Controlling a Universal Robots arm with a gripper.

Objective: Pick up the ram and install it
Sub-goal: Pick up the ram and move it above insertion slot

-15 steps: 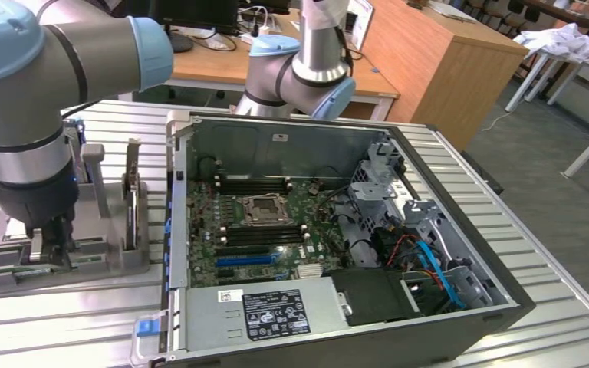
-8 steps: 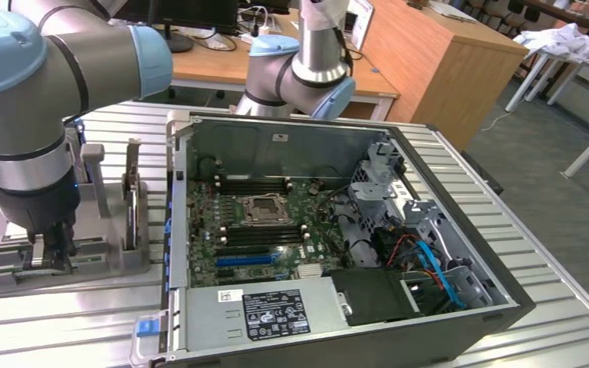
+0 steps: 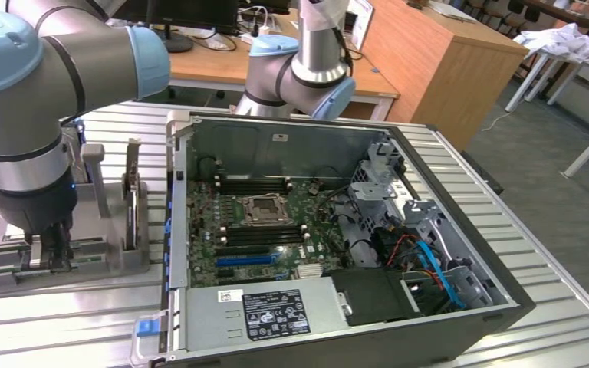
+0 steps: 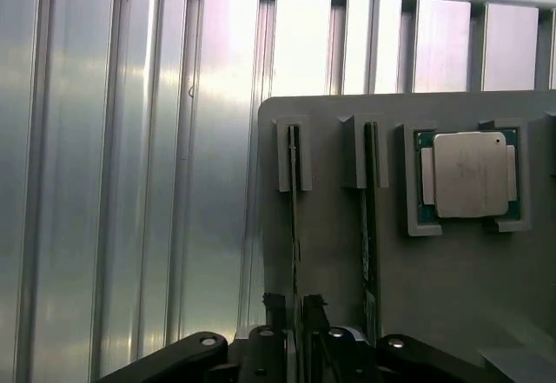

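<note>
The gripper is low over a grey parts holder that lies on the slatted aluminium table, at the exterior view's left of an open computer case. The robot arm comes down to it from the upper corner on that side.

In the wrist view, the ram stands on its long edge in a slot of the holder. This slot is the one nearest the holder's outer edge, next to the bare table. The gripper straddles this stick, with one of its dark fingers on each side of the thin board. The jaws are still parted, close beside the ram, with a slim gap on either side, so they are not clamped on it. The ram sits fully down in its slot.

A second ram stick stands on edge in the next slot, parallel to the first and apart from it. It lies between the first stick and a square silver processor, which rests flat in its own recess.

Inside the case, the green motherboard lies flat with its processor socket near the middle. Long dark memory slots run beside the socket. A grey power supply with a black label sits at the near end of the case.
</note>
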